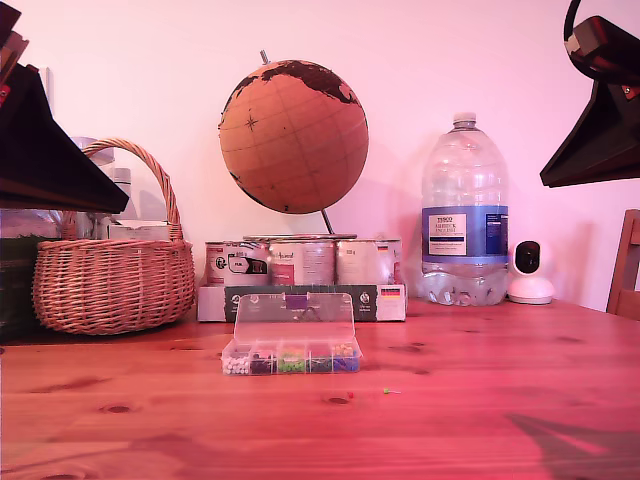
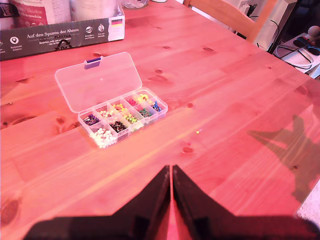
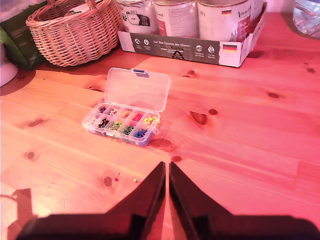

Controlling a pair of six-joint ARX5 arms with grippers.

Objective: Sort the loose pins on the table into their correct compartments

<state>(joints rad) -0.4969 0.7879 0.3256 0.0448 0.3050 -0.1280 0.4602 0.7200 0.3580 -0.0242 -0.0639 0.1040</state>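
A tiny green-headed pin [image 1: 388, 390] lies loose on the reddish-brown pine table [image 1: 480, 420], toward the exterior view's right of the clear organiser box [image 1: 291, 357]. The box's lid stands open, and its cells hold white, dark, green, pink, yellow and blue pins. The first wrist view shows the pin [image 2: 198, 132] as a speck beside the box [image 2: 122, 117]. My first gripper [image 2: 171, 169] is shut and empty, well short of both. In the second wrist view the pin [image 3: 118, 177] lies on the planks between the box [image 3: 125, 121] and my second gripper [image 3: 166, 166], which is also shut and holds nothing.
Behind the box stand a long cardboard tray of tins [image 1: 300, 300], a globe [image 1: 293, 136], a wicker basket [image 1: 115, 280], a large water bottle [image 1: 464, 215] and a small white camera [image 1: 529, 272]. A chair [image 1: 627, 265] stands at the exterior view's right edge. Dark arm parts [image 1: 40, 150] [image 1: 600, 130] hang at both upper corners.
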